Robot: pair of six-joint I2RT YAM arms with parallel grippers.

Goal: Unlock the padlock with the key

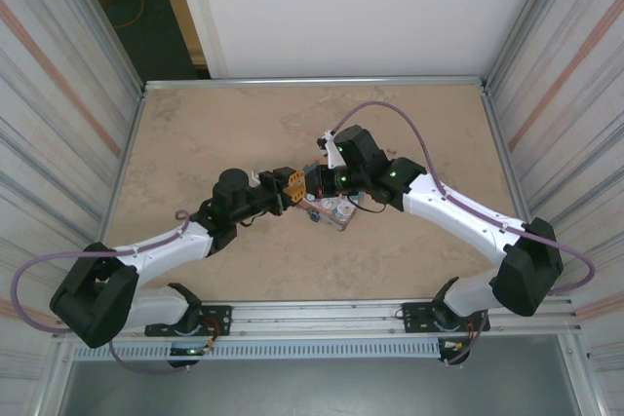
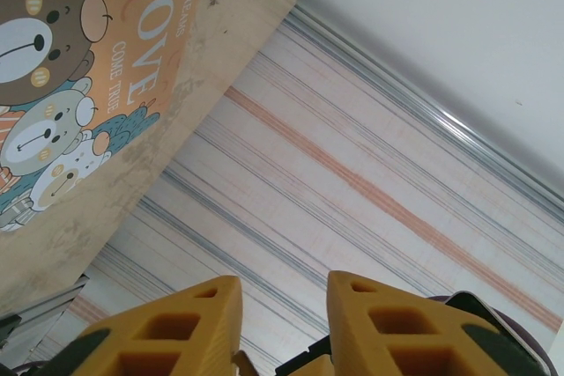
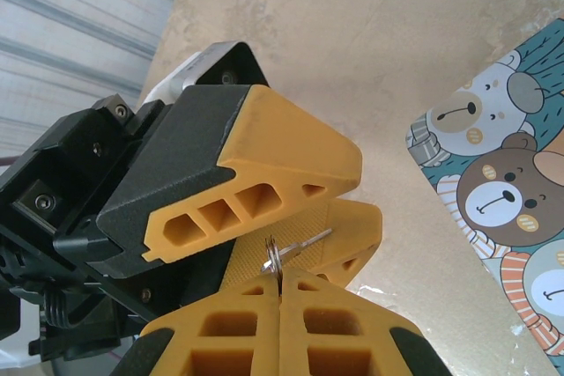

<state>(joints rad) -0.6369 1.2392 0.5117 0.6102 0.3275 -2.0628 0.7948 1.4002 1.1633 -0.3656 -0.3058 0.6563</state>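
The two arms meet over the middle of the table (image 1: 214,133), wrists bent in toward each other. The left gripper (image 1: 291,185) comes in from the left and the right gripper (image 1: 317,185) from the right, their yellow fingers almost nose to nose just above the cartoon box (image 1: 336,211).

From the right wrist camera, at the bottom of the frame, the right tool's two fingers are pressed flat together and pinch a small silvery key (image 3: 275,257). Its ring sits at the seam between the fingers. Its thin blade sticks out up and to the right, toward the narrow space between the other tool's fingers. Those fingers fill the centre of that frame, one above the other, very close to the key. I cannot tell whether the blade touches them.

From the left wrist camera the left tool's fingers stand apart with a narrow gap, and I see nothing gripped between them. Above them are the striped wall (image 2: 352,173) and, in the upper left, the box with its bears and the word LOVE.

I cannot pick out the padlock with certainty. In the overhead view a small bluish speck (image 1: 314,218) lies at the lower left edge of the box, below the grippers, too small to make out.
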